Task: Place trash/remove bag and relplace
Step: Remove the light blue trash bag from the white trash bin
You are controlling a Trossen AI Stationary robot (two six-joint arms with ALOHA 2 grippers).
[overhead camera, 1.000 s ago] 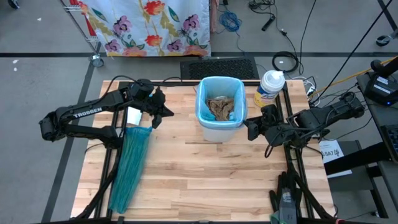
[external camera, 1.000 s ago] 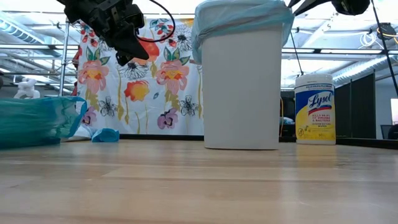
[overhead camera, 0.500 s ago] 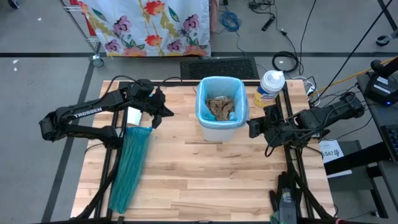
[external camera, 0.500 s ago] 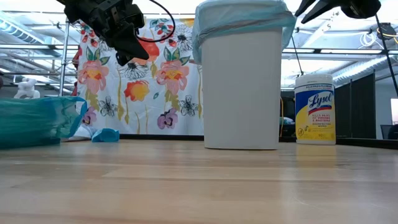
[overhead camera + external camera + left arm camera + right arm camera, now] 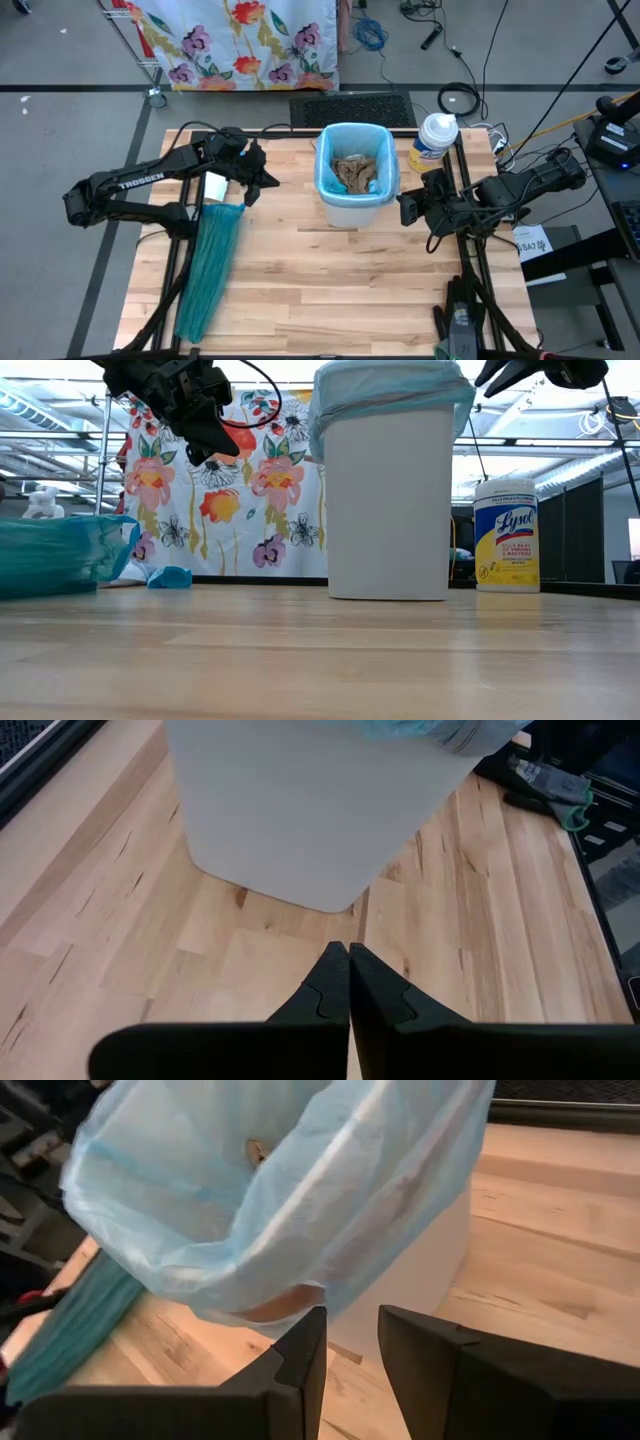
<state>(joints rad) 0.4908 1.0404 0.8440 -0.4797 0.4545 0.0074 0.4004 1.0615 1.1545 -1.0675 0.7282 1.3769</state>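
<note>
A white bin (image 5: 355, 205) stands at the table's far middle, lined with the pale-blue bag (image 5: 325, 165), whose rim is folded over the bin's edge (image 5: 250, 1230). Brown crumpled trash (image 5: 352, 175) lies inside. The teal replacement bag (image 5: 210, 265) lies flat along the table's left side. My left gripper (image 5: 255, 188) hangs shut in the air left of the bin, its fingertips (image 5: 347, 952) together and pointing toward the bin. My right gripper (image 5: 404, 207) hovers just right of the bin, open, with nothing between its fingers (image 5: 300, 1350).
A Lysol wipes canister (image 5: 432, 140) stands at the far right, close behind my right gripper. A small blue scrap (image 5: 170, 577) lies on the table near the teal bag's far end. Bare wood (image 5: 340, 290) spreads across the near half of the table.
</note>
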